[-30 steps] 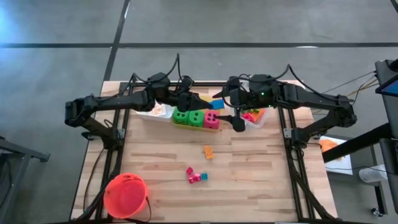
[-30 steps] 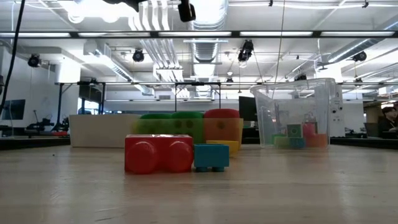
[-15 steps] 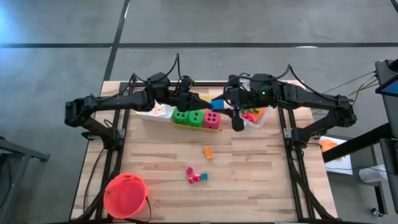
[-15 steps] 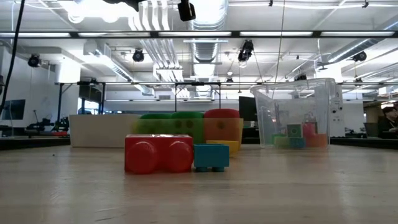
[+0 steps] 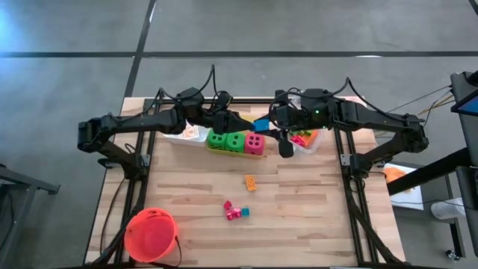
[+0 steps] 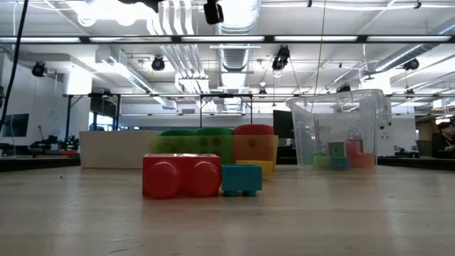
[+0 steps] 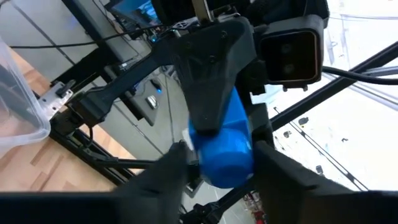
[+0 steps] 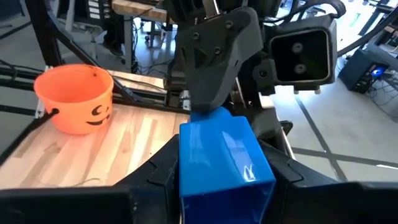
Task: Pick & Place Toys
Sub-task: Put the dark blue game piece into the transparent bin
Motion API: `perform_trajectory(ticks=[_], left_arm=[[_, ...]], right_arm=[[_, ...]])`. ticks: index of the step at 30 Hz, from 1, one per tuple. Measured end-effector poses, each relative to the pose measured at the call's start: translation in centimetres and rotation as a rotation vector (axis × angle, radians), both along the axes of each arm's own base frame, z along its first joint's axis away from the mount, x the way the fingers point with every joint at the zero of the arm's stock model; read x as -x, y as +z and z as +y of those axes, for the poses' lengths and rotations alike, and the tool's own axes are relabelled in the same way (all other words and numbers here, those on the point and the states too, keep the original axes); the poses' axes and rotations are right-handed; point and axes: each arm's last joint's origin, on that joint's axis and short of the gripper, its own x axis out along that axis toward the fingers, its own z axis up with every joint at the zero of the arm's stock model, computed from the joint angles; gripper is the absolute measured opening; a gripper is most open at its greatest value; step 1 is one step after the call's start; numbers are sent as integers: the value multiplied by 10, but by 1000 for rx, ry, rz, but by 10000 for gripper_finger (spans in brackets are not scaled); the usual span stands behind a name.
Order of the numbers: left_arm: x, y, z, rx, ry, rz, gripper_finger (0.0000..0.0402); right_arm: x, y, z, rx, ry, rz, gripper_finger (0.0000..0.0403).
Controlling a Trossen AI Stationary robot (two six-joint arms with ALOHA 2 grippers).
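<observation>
Right wrist view puts the right gripper point(image 8: 225, 177) narrow, its two dark fingers pressed to either side of a blue block point(image 8: 217, 149), while the left gripper point(image 8: 208, 102) meets the block's far end head-on; whether the left gripper has any hold on it I cannot tell. Both sit above the table point(image 5: 299, 202) at about 12 o'clock, clear of the wood. My main worry is a botched handover: if one arm pulls back while the other's hold is loose or off-centre, the glossy, smooth-sided block could twist out and fall. Below, towards 7 o'clock from the grippers, stand the dice point(image 5: 235, 142), two green and one pink-red in a row, so a dropped block may knock them or bounce off the table's far edge. The two wrists are also packed nose to nose, and a careless retreat could bump them. The block itself is bright blue, boxy, hard plastic with a sheen, wider than the fingertips. The clear bin point(image 5: 308, 142) lies at 3 o'clock of the grippers, and loose small blocks point(image 5: 236, 211) rest near the table's centre.
</observation>
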Motion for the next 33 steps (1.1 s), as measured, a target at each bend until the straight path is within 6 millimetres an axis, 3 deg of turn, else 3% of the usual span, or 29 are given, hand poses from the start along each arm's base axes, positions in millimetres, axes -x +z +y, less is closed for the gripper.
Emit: perform_trajectory(ticks=[7, 12, 20, 27, 33], left_arm=[[0, 0, 0, 16, 1, 3, 324], [0, 0, 0, 20, 1, 4, 391], [-1, -10, -3, 79, -14, 117, 369], [-1, -31, -17, 119, -52, 339, 368], [6, -46, -19, 135, -53, 511, 368]], right_arm=[[3, 0, 2, -24, 13, 13, 125], [13, 2, 2, -41, 0, 37, 125], [44, 5, -11, -73, -138, 117, 125], [78, -13, -51, -279, -519, 346, 125], [89, -40, -88, -449, -741, 552, 125]])
